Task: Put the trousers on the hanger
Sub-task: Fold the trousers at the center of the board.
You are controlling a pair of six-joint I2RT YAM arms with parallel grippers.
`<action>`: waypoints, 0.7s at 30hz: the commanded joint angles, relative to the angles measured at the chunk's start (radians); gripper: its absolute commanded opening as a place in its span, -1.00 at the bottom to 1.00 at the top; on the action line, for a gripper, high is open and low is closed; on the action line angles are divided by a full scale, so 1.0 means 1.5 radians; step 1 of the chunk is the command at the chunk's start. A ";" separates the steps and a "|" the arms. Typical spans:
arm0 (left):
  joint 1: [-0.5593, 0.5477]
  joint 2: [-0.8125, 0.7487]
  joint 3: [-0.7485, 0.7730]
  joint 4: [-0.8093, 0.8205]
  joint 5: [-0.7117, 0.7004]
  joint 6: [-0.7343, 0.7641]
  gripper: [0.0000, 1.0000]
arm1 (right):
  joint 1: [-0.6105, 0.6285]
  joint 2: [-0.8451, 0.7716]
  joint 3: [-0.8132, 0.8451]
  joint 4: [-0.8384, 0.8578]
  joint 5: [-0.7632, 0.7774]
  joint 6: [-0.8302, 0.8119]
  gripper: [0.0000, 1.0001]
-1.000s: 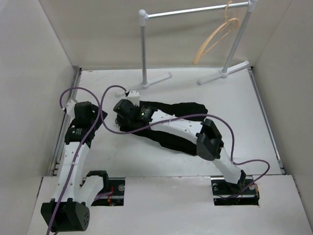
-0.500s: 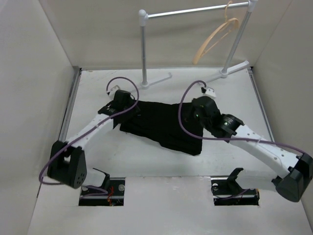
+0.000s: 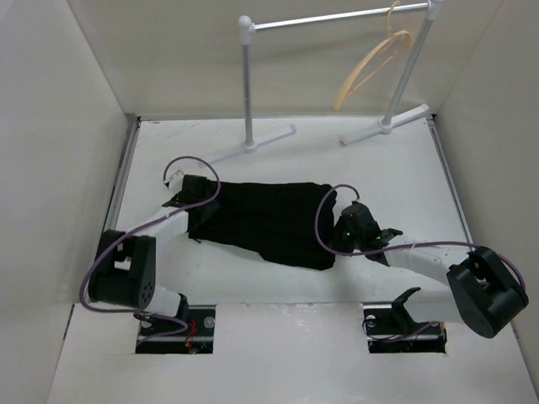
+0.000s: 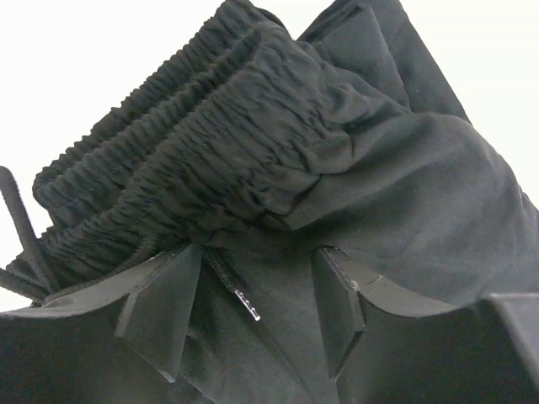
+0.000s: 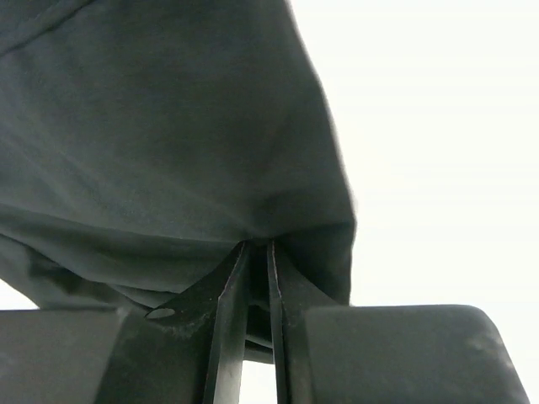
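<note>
The black trousers [image 3: 265,220] lie spread across the middle of the white table. My left gripper [image 3: 192,200] is at their left end. In the left wrist view it [image 4: 253,311] stands open, its fingers [image 4: 164,307] apart over the cloth just below the gathered waistband [image 4: 194,160], with a drawstring tip [image 4: 246,305] between them. My right gripper [image 3: 339,229] is at the trousers' right end. In the right wrist view it [image 5: 255,250] is shut on a pinch of the trousers [image 5: 168,126]. The tan wooden hanger [image 3: 370,66] hangs on the rail at the back right.
The white-and-silver garment rail [image 3: 337,17] stands at the back, with its feet [image 3: 269,139] on the table. White walls [image 3: 50,126] close in both sides. Purple cables [image 3: 324,215] loop over both arms.
The right arm swung from the trousers' left end to their right end and shut on the cloth. The left arm reached onto the left end. The trousers now lie a little further left.
</note>
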 commanded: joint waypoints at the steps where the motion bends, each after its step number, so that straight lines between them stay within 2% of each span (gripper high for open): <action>1: 0.041 -0.093 -0.061 -0.092 -0.066 0.012 0.09 | 0.022 0.035 -0.007 0.100 -0.039 0.047 -0.59; 3: 0.048 -0.166 -0.059 -0.111 -0.053 0.019 0.13 | 0.035 0.046 0.007 0.096 -0.042 0.045 -0.57; 6: 0.040 -0.234 -0.003 -0.164 -0.029 0.036 0.17 | 0.039 0.031 0.048 0.049 -0.055 0.029 -0.48; 9: 0.010 -0.273 0.069 -0.221 -0.025 0.047 0.17 | 0.034 -0.038 0.120 -0.035 -0.068 -0.020 -0.15; 11: -0.025 -0.287 0.096 -0.243 -0.025 0.045 0.14 | 0.027 -0.057 0.167 -0.060 -0.074 -0.050 -0.05; 12: -0.053 -0.289 0.099 -0.245 -0.026 0.039 0.07 | 0.021 -0.056 0.193 -0.064 -0.083 -0.062 -0.07; 15: -0.154 -0.277 0.099 -0.242 -0.033 0.000 -0.34 | 0.005 0.007 0.265 -0.043 -0.118 -0.085 -0.39; 16: -0.190 -0.269 0.096 -0.237 -0.034 -0.028 -0.43 | 0.000 0.036 0.283 -0.026 -0.125 -0.086 -0.48; 18: -0.252 -0.248 0.088 -0.213 -0.035 -0.068 -0.51 | -0.011 0.096 0.309 0.014 -0.138 -0.086 -0.58; 21: -0.353 -0.196 0.066 -0.138 -0.036 -0.112 -0.52 | -0.047 0.189 0.333 0.081 -0.158 -0.081 -0.63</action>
